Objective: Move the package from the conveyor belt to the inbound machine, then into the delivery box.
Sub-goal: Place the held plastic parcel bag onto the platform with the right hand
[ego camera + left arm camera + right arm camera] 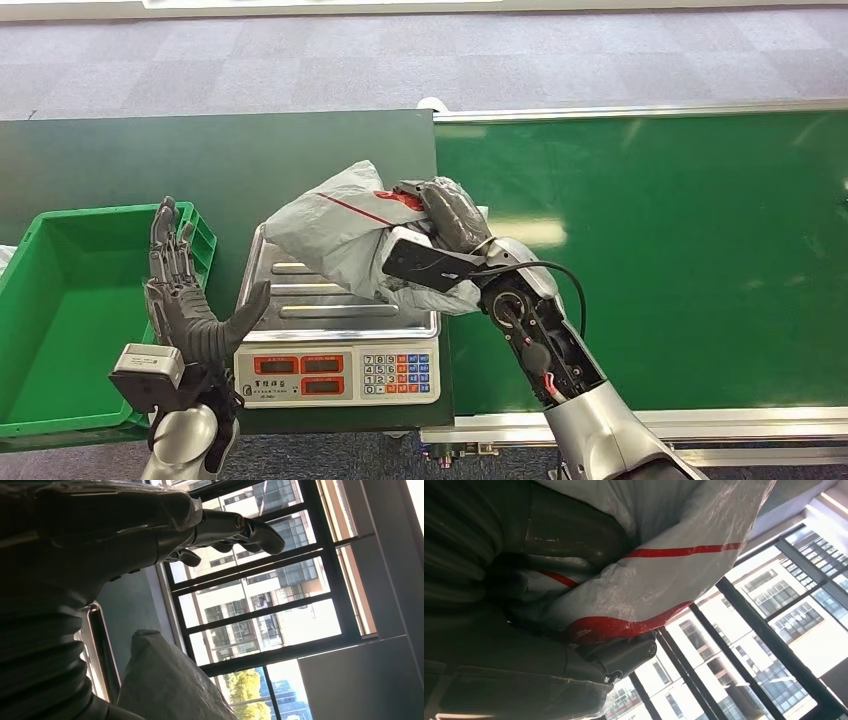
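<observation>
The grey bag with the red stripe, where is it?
In the head view, the package is in the right hand, over the silver scale, between the green bin and the conveyor belt.

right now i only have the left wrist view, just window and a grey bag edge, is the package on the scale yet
Observer: The right hand holds the package over the scale's steel pan; whether it rests there, I can't tell.
Operator: where's my left hand
Observer: The left hand is raised, holding nothing, between the green bin and the scale.
Operator: any markings on the bag
Observer: Red stripes, plain in the right wrist view.
</observation>
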Motion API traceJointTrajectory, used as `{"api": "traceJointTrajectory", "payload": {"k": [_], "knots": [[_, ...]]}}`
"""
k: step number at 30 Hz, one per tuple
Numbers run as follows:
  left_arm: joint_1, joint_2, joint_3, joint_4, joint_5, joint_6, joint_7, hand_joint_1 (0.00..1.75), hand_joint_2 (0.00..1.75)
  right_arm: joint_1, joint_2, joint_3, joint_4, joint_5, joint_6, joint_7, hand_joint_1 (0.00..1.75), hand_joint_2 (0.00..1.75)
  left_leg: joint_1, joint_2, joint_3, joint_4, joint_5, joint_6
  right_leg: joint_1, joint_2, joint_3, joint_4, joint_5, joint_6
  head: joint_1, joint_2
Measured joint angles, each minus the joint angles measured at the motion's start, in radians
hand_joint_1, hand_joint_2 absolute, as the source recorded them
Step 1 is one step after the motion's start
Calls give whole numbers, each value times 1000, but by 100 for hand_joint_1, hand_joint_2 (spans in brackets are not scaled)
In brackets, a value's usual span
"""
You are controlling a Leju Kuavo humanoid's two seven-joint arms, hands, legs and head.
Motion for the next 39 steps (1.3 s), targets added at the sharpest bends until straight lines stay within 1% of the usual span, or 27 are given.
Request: {"api": "traceJointTrajectory", "payload": {"k": [1,5,10,17,21,24,27,29,31,34,37,39], "knots": [[-1,0,2,-3,-3,2,4,0,175,-15,8,9,24,-5,0,11,2,175,0,0,0,0,0,0,0,0,0,0,0,0,0,0],[1,0,10,-12,-8,4,14,0,175,-61,29,28,127,-16,-19,41,0,175,0,0,0,0,0,0,0,0,0,0,0,0,0,0],[5,1,20,-18,-8,4,18,0,175,-84,34,32,230,-33,-35,38,0,175,0,-1,0,0,0,0,0,0,0,0,0,0,0,0],[6,1,25,-23,-14,-11,25,0,175,-92,36,23,300,-80,-47,-5,0,175,0,-1,0,0,0,0,0,0,0,0,0,0,0,0],[7,0,24,-23,-37,-16,36,0,175,-84,38,-5,298,-136,-111,-43,0,175,0,-1,0,0,0,0,0,0,0,0,0,0,0,0],[10,-2,21,-23,-66,-17,44,0,175,-46,40,-46,235,-202,-161,-74,0,175,0,-1,0,0,0,0,0,0,0,0,0,0,0,0],[7,-3,12,-21,-92,-29,56,0,175,23,39,-89,104,-290,-192,-104,0,175,0,-1,0,0,0,0,0,0,-1,0,0,0,0,0],[1,-4,5,-15,-100,-35,59,0,175,70,36,-114,3,-329,-198,-111,0,175,0,0,0,0,0,0,0,0,-1,0,0,0,0,0],[-6,-7,0,-9,-105,-37,62,0,175,108,32,-131,-81,-347,-199,-111,0,175,0,1,0,0,0,0,0,1,-1,0,0,0,0,0],[-17,-9,-10,1,-126,-46,75,0,175,150,26,-150,-161,-385,-190,-101,0,175,0,0,1,0,0,0,0,0,-1,-1,0,0,0,0],[-42,-10,-26,24,-171,-51,106,0,175,203,18,-172,-229,-457,-145,-68,0,175,0,-1,1,0,0,0,0,0,0,-1,0,0,0,0],[-63,-11,-37,43,-200,-51,126,0,175,241,11,-183,-262,-483,-126,-59,0,175,0,0,1,0,0,0,0,0,0,-1,1,0,0,0]]}}
